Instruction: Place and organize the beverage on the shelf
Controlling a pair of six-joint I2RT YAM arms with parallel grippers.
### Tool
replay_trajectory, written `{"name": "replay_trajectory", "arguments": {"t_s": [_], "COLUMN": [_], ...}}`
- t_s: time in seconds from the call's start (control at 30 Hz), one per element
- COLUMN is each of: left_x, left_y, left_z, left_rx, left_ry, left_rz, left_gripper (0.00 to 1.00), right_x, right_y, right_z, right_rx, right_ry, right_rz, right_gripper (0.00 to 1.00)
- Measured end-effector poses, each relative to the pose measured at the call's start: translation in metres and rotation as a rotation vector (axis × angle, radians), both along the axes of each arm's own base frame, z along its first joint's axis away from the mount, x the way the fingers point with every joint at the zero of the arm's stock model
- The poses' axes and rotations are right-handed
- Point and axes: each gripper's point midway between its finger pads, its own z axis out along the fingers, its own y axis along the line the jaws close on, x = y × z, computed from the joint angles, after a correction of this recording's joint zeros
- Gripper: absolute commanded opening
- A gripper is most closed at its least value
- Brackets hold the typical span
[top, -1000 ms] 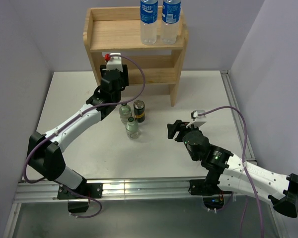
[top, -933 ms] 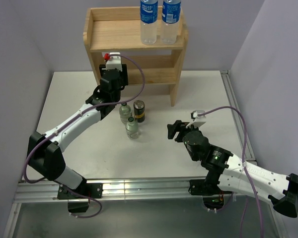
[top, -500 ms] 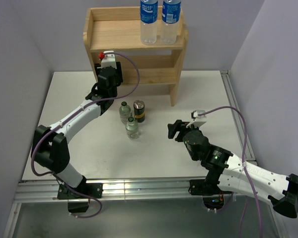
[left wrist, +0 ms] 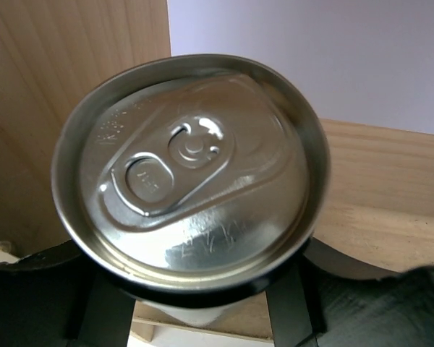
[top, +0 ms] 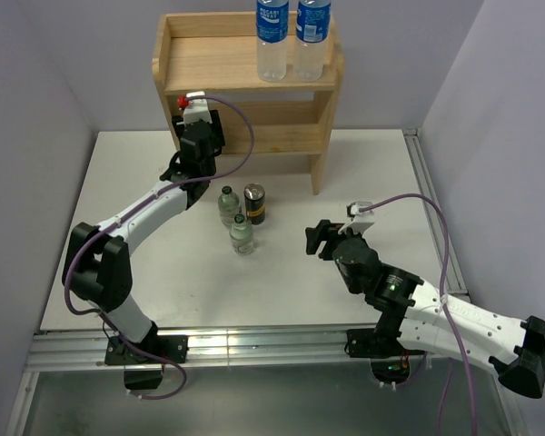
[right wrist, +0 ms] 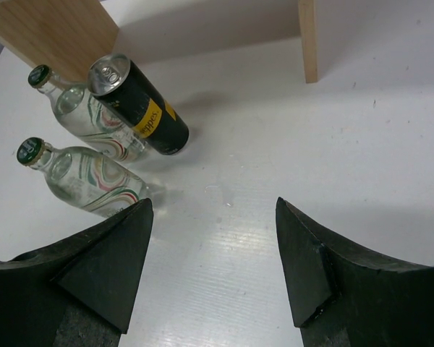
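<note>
My left gripper [left wrist: 202,293] is shut on a dark silver-topped can [left wrist: 192,170], whose lid fills the left wrist view. In the top view that gripper [top: 198,127] is at the left end of the shelf's [top: 218,68] lower tier, and the can is hidden under it. Two blue-labelled plastic bottles [top: 272,41] [top: 312,36] stand on the top tier. On the table stand two glass bottles [top: 227,205] [top: 242,234] and a second can [top: 254,203]. My right gripper [top: 316,238] is open and holds nothing, to their right.
The shelf's wooden side panel [left wrist: 79,58] is close on the left of the held can. In the right wrist view the can [right wrist: 141,108] and glass bottles [right wrist: 87,112] [right wrist: 83,177] lie ahead on the left of the open gripper [right wrist: 213,210]. Walls close in on both sides of the table [top: 372,173].
My left arm has carried the can a little further back and to the left, closer to the shelf's lower tier. The right arm has not moved.
</note>
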Motion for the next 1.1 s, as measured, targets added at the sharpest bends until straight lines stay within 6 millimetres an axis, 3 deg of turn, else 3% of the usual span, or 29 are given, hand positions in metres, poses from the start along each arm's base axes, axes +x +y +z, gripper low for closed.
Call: {"name": "replay_trajectory", "arguments": {"t_s": [0.03, 0.13, 0.17, 0.27, 0.4, 0.47, 0.5, 0.53, 0.8, 1.1], "left_x": [0.0, 0.001, 0.002, 0.002, 0.002, 0.003, 0.004, 0.004, 0.001, -0.018], "left_y": [0.0, 0.001, 0.001, 0.002, 0.002, 0.003, 0.004, 0.002, 0.0, 0.005], "left_z": [0.0, 0.0, 0.0, 0.001, 0.003, 0.007, 0.009, 0.009, 0.008, 0.01], "left_rx": [-0.001, -0.003, -0.003, -0.005, -0.012, -0.024, -0.029, -0.03, -0.048, -0.082], "left_ry": [-0.002, -0.007, -0.009, -0.012, -0.023, -0.039, -0.047, -0.05, -0.054, -0.056], "left_rz": [0.003, 0.012, 0.013, 0.016, 0.019, 0.026, 0.029, 0.019, 0.019, 0.002], "left_gripper": [0.02, 0.22, 0.35, 0.61, 0.81, 0.83, 0.95, 0.98, 0.99, 0.99], "right_x": [0.0, 0.0, 0.0, 0.0, 0.0, 0.0, 0.0, 0.0, 0.001, 0.006], "right_y": [0.0, 0.001, 0.001, 0.001, 0.002, 0.001, 0.001, 0.001, 0.004, 0.018], "right_z": [-0.001, -0.001, -0.001, -0.002, -0.004, -0.007, -0.008, -0.009, -0.009, -0.022], "right_rx": [-0.001, -0.002, -0.001, -0.004, -0.008, -0.011, -0.014, -0.016, -0.014, -0.042], "right_ry": [0.001, 0.003, 0.002, 0.004, 0.008, 0.011, 0.012, 0.014, 0.014, 0.038], "right_rz": [0.001, 0.003, 0.002, 0.003, 0.005, 0.005, 0.006, 0.005, 0.01, 0.035], "right_gripper": [0.76, 0.76, 0.76, 0.76, 0.76, 0.76, 0.76, 0.76, 0.76, 0.78]}}
